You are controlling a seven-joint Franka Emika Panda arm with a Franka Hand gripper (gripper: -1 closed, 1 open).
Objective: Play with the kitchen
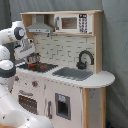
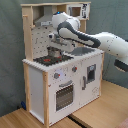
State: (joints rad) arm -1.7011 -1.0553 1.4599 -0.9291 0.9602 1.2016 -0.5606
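White panels and pale wood make up the kitchen [image 1: 65, 75], which fills both exterior views; in the first exterior view its black stovetop [image 1: 39, 66] lies at nine o'clock from the grey sink [image 1: 74, 73]. The gripper [image 2: 53, 51] hangs just above that stovetop, so the burner area seems the step in hand. Whether the jaws are apart, I cannot tell. Next comes a short, careful descent.

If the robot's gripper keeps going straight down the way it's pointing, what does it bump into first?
Most likely the silver pot on the black stovetop of the kitchen. The gripper points down just above it, over the red burner area. How big the gap is cannot be told.
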